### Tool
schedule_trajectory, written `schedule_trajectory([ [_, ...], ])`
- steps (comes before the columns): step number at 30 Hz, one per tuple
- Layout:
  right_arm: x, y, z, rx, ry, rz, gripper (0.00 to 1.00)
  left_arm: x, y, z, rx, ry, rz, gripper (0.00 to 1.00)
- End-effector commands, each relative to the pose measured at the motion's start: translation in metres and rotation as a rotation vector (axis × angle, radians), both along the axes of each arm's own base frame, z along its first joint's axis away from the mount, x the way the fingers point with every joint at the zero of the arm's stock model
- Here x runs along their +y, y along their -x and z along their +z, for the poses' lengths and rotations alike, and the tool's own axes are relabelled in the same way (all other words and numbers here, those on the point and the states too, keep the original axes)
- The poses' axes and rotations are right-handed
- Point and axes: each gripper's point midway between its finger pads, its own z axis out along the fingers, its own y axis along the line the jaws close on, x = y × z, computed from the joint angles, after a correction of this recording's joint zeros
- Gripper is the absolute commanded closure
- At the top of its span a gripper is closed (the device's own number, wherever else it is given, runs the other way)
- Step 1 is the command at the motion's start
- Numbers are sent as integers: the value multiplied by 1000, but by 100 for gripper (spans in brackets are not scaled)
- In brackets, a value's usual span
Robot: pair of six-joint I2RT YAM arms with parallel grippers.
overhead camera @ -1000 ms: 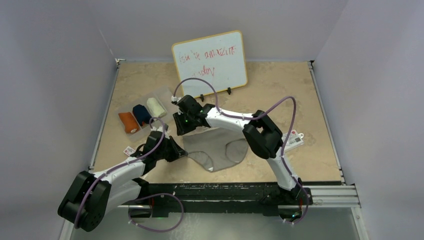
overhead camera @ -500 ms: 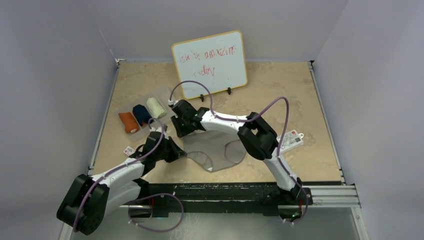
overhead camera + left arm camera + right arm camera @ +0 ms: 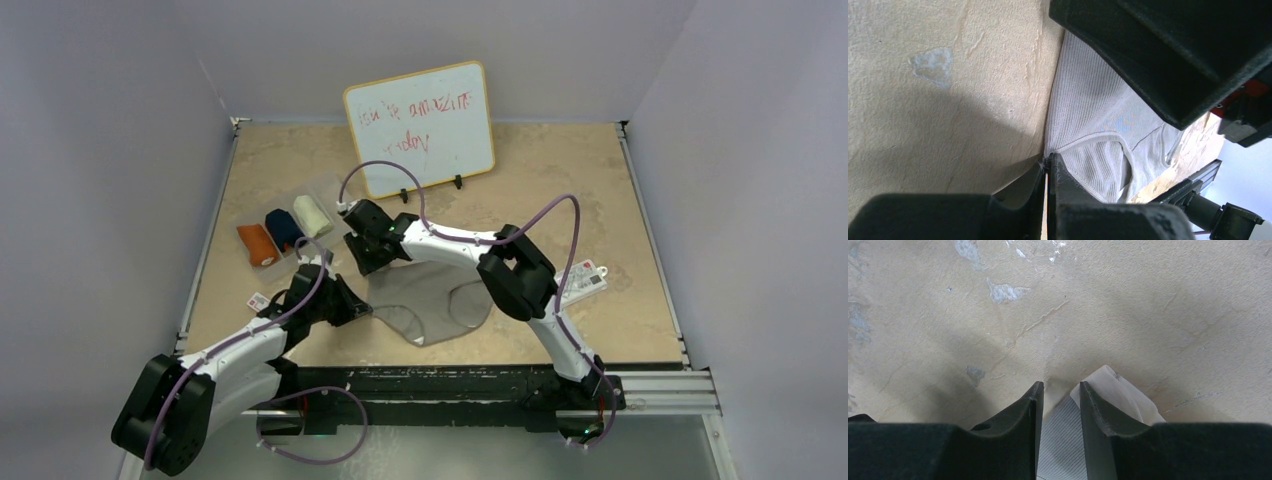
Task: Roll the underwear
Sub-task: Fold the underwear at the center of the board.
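Grey underwear point(image 3: 432, 298) lies flat at mid-table point(image 3: 560, 180). Left gripper point(image 3: 1047, 168) is at its left edge, jaws pinched closed on the ribbed hem. Right gripper point(image 3: 1061, 390) is at the far-left corner, jaws a narrow slit with cloth between them and the beige waistband poking out. Orange roll point(image 3: 258, 244), navy roll point(image 3: 283, 229) and cream roll point(image 3: 313, 215) sit side by side, far left.

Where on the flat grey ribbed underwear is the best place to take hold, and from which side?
Pinch a corner of the beige waistband, coming straight down at the far-left edge. The grey ribbed underwear lies flat, so only edges offer a lip; the right claw sits there.
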Motion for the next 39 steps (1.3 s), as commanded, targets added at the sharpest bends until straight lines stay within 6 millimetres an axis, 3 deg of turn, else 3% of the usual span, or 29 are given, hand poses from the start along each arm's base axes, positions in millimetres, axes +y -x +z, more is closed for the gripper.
schedule_trajectory([
  [1, 4, -7, 29, -50, -13, 2, 64, 2, -3, 2, -13, -12, 7, 100],
  [6, 15, -9, 51, -71, -68, 28, 64, 2, -2, 2, -11, -13, 6, 100],
  [10, 15, -13, 55, -79, -52, 22, 64, 1, -4, 5, -17, -10, 6, 100],
  [32, -3, -9, -22, -28, 153, -8, 69, -1, -9, 14, -42, -3, -3, 100],
  [36, -3, -8, -28, -29, 171, 2, 69, -1, -10, 15, -47, -1, -1, 100],
  [39, 11, 0, -14, -2, 95, 43, 69, -1, -10, 14, -46, -3, 1, 100],
])
